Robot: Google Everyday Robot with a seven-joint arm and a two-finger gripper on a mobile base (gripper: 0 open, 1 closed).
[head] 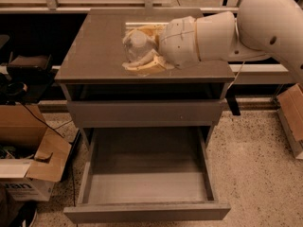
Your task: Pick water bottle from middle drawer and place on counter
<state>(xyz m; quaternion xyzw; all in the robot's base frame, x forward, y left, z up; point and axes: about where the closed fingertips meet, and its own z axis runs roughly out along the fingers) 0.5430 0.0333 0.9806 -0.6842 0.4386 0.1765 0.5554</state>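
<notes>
My gripper (138,50) is over the middle of the counter (94,51), on the end of the white arm (213,34) that reaches in from the right. Its yellowish fingers (144,68) are shut on the water bottle (136,46), a clear plastic bottle held upright. The lower finger is well above the counter's surface. The middle drawer (147,178) is pulled far out below the cabinet front, and its grey floor is bare. The white bowl is hidden behind the arm.
An open cardboard box (28,169) stands on the floor left of the cabinet. Another box (291,119) is at the right edge. A drawer front (142,112) sits above the open drawer. Speckled floor (255,174) lies to the right.
</notes>
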